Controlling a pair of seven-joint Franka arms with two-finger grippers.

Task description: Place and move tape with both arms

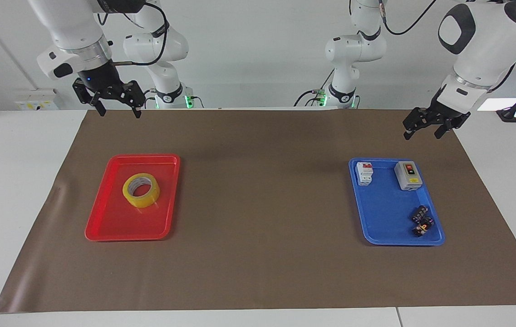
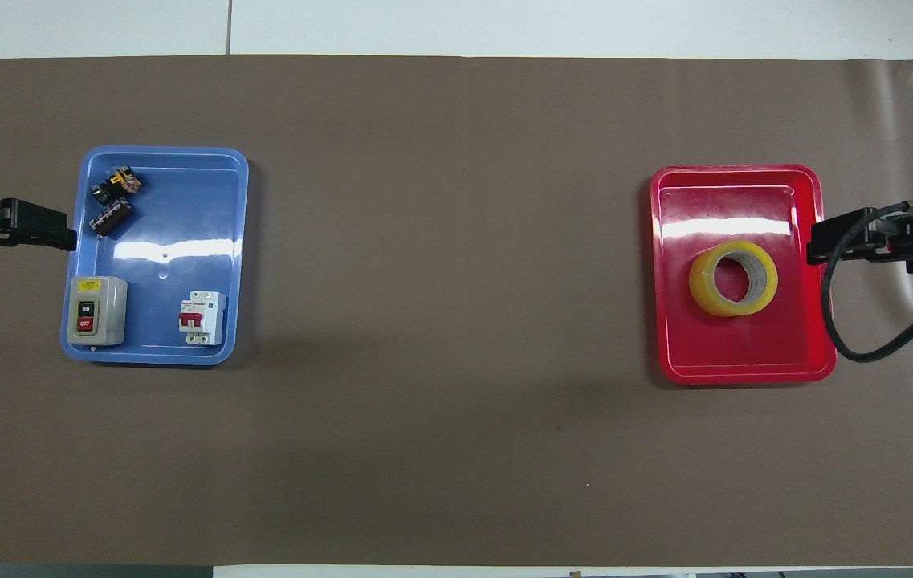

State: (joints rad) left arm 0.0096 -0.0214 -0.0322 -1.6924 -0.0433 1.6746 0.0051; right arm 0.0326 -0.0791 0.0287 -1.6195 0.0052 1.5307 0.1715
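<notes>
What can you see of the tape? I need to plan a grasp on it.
The tape is a wide roll of translucent yellow film on a white core ring, its hole open to above. It lies flat in the red tray, near its middle, toward the right arm's end of the table. It touches only the tray floor, clear of the rim. No gripper is on it.

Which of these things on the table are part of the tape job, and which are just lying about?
Part of the job:
- tape, lying in the red tray
- right gripper, fingers open, raised over the mat's edge
- left gripper, fingers open, raised over the mat

Lying about, all in the blue tray:
- white-and-red breaker
- grey on/off switch box
- small dark parts
</notes>
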